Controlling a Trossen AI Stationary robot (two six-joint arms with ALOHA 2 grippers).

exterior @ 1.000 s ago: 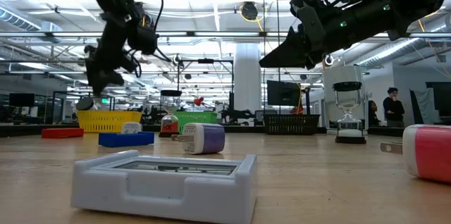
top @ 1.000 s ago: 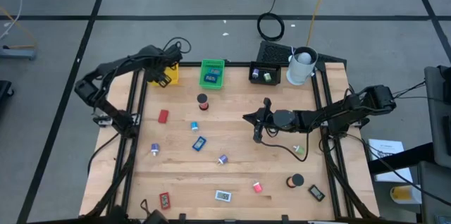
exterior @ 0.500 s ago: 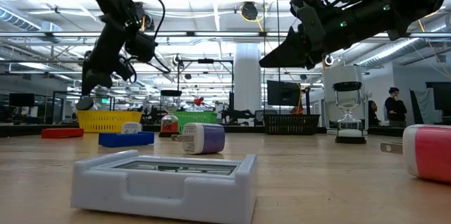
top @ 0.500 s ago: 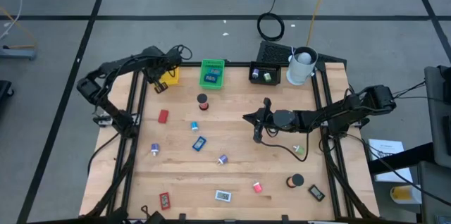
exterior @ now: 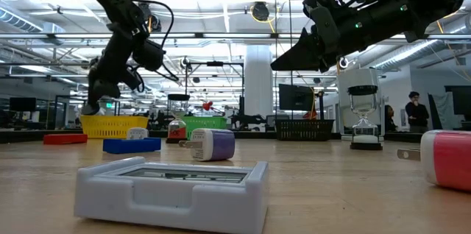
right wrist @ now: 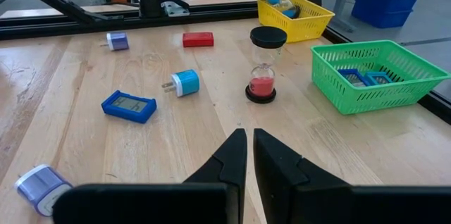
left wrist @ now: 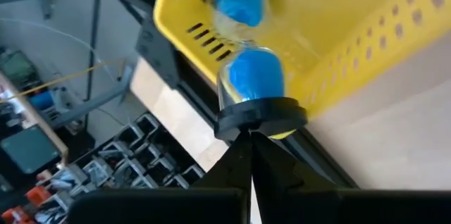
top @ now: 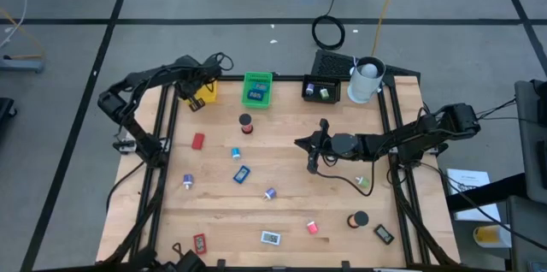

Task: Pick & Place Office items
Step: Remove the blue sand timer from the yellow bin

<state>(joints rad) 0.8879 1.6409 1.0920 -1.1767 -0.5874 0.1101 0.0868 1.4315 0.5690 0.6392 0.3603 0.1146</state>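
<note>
Most of the work is left, I judge: about 12 office items lie scattered across the table (top: 282, 174). The green tray (top: 257, 89) holds 2 blue pieces, the yellow tray (top: 205, 92) a blue hourglass (left wrist: 255, 83). Left gripper (top: 190, 103), fingers together and empty, hangs just beside it; right gripper (top: 311, 162) waits clenched mid-table.

overhead looking down, low view level (both see table (top: 282, 186))
</note>
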